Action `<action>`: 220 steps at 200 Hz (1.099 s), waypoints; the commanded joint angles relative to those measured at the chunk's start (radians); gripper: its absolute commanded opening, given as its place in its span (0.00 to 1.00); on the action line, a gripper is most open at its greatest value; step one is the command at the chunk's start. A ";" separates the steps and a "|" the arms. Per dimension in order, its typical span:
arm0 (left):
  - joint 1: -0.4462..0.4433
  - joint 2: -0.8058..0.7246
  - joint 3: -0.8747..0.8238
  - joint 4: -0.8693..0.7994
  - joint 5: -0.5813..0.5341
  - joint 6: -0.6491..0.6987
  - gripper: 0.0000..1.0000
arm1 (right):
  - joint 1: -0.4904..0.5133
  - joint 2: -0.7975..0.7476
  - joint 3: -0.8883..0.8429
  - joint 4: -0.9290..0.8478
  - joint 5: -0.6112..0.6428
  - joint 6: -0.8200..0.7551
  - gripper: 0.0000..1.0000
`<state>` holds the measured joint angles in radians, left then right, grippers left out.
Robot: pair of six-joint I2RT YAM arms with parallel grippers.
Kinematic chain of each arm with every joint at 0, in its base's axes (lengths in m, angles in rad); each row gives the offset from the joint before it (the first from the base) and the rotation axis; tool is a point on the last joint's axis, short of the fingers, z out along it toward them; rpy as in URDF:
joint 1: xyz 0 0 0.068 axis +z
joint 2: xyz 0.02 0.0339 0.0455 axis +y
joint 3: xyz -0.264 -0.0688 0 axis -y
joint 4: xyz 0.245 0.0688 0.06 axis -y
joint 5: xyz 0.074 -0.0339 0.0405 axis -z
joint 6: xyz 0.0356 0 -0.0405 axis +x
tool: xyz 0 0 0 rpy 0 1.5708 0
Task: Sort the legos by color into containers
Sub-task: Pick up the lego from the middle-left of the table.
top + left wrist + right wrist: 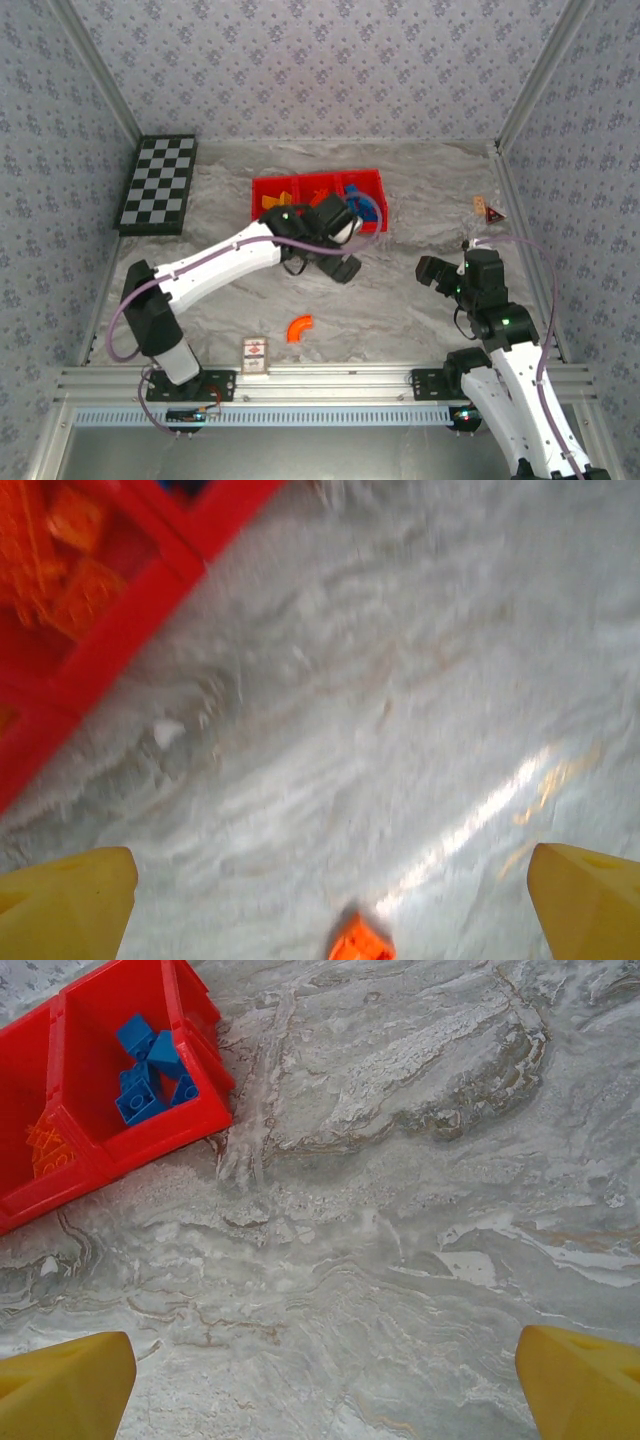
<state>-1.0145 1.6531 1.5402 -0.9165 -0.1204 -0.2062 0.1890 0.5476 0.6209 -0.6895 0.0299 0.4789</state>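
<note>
The red tray [256, 200] of three containers lies at mid-table. Its left one holds yellow-orange legos [278, 198], the middle red-orange ones [320, 190], the right blue ones [368, 208]. A curved red-orange lego [299, 327] lies loose on the table nearer the arms. My left gripper [338, 262] hovers just in front of the tray, open and empty. In the left wrist view the gripper [330, 908] has that lego [362, 942] low between its fingers, with the tray wall [120, 630] upper left. My right gripper [432, 270] [325, 1390] is open over bare table; blue legos [150, 1070] show upper left.
A black-and-white checkerboard [158, 183] lies at the back left. A small printed card [256, 355] sits near the front rail, left of the loose lego. A small brown object [488, 208] rests by the right wall. Patterned walls enclose the marble table.
</note>
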 commanded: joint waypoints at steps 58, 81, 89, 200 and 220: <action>-0.024 -0.055 -0.276 -0.145 0.000 -0.206 0.98 | 0.013 0.007 0.019 -0.021 -0.006 0.015 1.00; -0.006 -0.042 -0.309 -0.132 0.025 -0.235 0.97 | 0.015 0.036 0.033 -0.028 -0.062 0.006 1.00; 0.003 -0.042 -0.325 -0.118 0.040 -0.240 0.96 | 0.016 0.054 0.040 -0.030 -0.089 0.001 1.00; 0.016 0.027 -0.395 0.011 0.145 -0.233 0.82 | 0.003 0.315 0.061 0.001 -0.502 -0.058 1.00; 0.017 0.035 -0.397 0.015 0.142 -0.229 0.80 | -0.008 0.311 0.063 0.005 -0.509 -0.055 1.00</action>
<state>-0.9985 1.6718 1.1431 -0.9092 0.0044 -0.4389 0.1944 0.8654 0.6472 -0.6842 -0.4061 0.4469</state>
